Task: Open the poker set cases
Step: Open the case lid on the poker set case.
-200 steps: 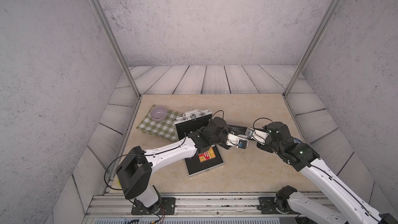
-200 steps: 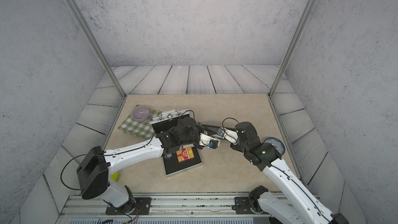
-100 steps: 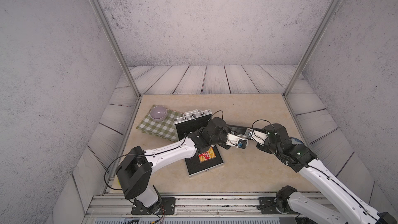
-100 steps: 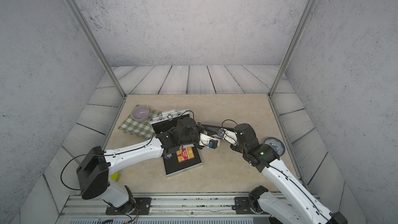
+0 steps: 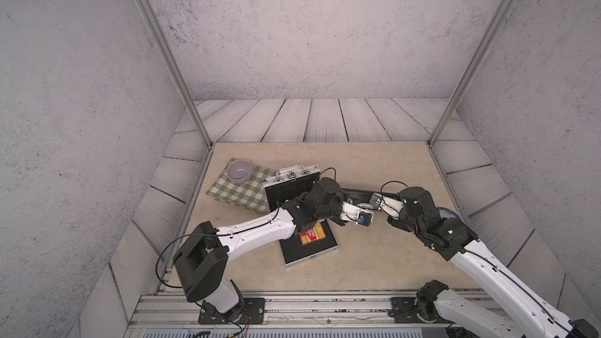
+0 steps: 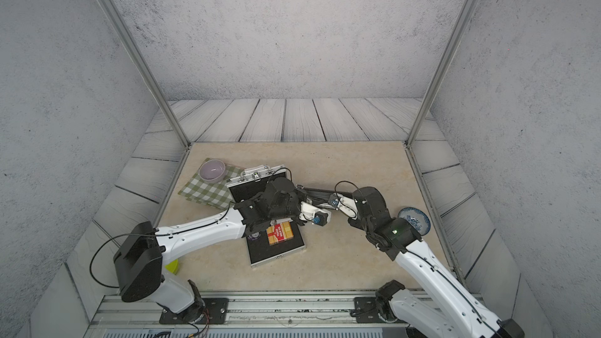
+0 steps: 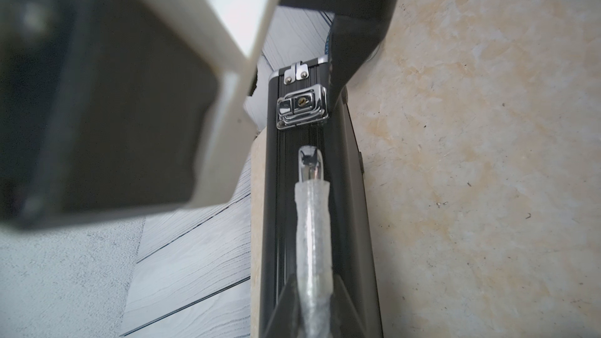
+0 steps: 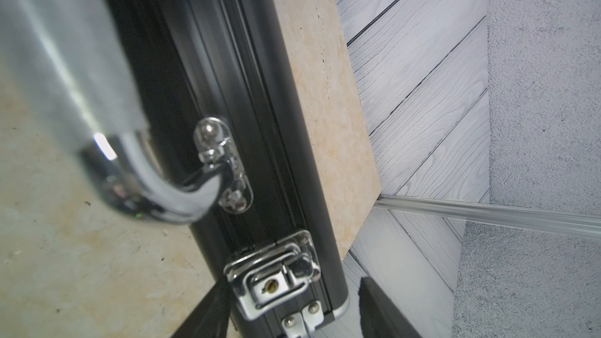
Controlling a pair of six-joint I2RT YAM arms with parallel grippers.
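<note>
Steadying the black case (image 5: 361, 192), mid-frame in a top view right of the open silver case (image 5: 312, 248), with your left gripper (image 7: 313, 291) clenched on its handle (image 7: 312, 222), slide your right gripper's (image 5: 374, 202) spread, empty fingers (image 8: 383, 313) onto the latch (image 8: 276, 274) they straddle.

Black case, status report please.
Left gripper shut on handle. Right gripper open, straddling black case's end by closed latch. Silver case open. Nothing blocking.

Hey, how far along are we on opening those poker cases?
Done: the silver case lies open, card deck showing. In hand: left gripper shut on the handle of the black case, right gripper open astride one end. Left: the latch in view looks fastened, lid shut.
</note>
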